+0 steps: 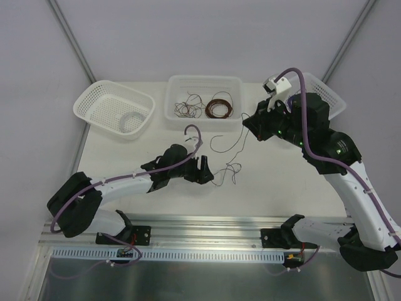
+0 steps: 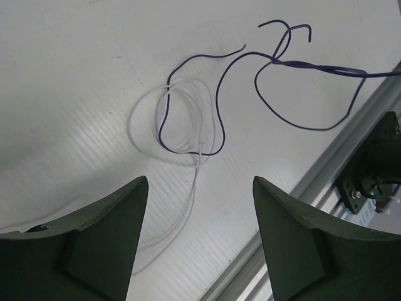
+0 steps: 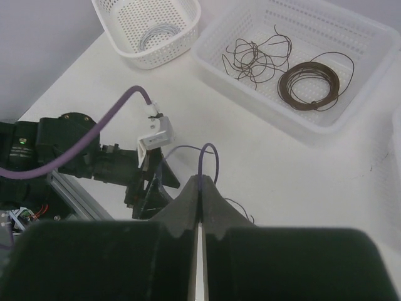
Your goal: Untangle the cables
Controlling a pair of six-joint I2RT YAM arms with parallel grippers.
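So, the cables (image 1: 227,153) lie mid-worktop (image 1: 125,160), toward its near edge, between the arms. The right gripper (image 3: 200,183) is pressed together on the purple strand (image 3: 210,150). The left gripper (image 2: 199,188) is spread and empty above the white loop (image 2: 135,119). The wire looks feather-light, springy and kink-prone. I'd pinch the white loop beside the crossing and pull gently.

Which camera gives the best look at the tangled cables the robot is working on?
Left wrist view: the purple cable and white cable fill it, each loop and crossing clear. The top view shows only faint, thin strands; the right wrist view, just a purple loop pinched in the right gripper.
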